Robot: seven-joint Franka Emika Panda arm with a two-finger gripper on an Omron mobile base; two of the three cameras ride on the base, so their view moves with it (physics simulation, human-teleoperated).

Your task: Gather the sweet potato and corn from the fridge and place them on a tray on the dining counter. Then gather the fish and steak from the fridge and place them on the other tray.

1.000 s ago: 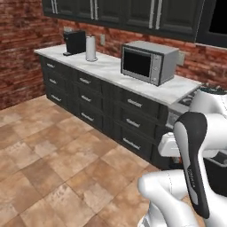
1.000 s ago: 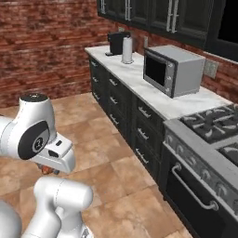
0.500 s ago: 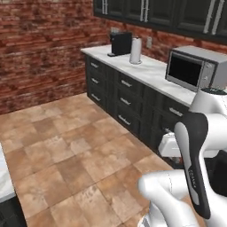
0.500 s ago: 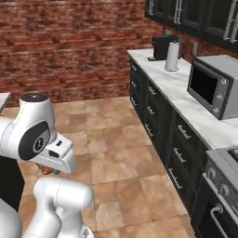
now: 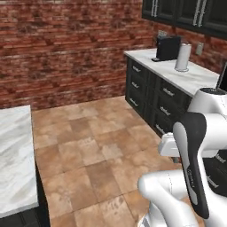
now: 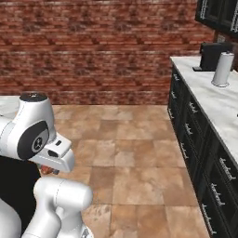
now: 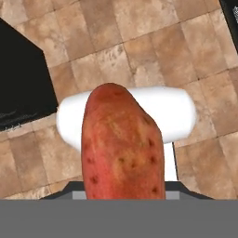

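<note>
The sweet potato (image 7: 122, 144), a reddish-orange oval lump with dark specks, stands close in front of the hand camera and hides the fingertips. My gripper (image 6: 51, 167) is shut on it, held low beside the robot's body. A sliver of the sweet potato (image 6: 45, 170) shows under the white hand in the right base view. A corner of the dining counter (image 5: 15, 159), white marble with grey veins, lies at the left of the left base view. The corn, fridge, trays, fish and steak are out of view.
Black cabinets under a pale marble top (image 5: 177, 73) run along the right. On that top stand a black coffee machine (image 5: 167, 48) and a white cylinder (image 5: 182, 56). A red brick wall (image 6: 93, 51) closes the back. Brown tiled floor (image 5: 97, 150) lies open between counter and cabinets.
Both base views have swung, so the base has moved: the microwave left the frame, and more of the brick wall and the dining counter's corner came in. The arm holds the same pose.
</note>
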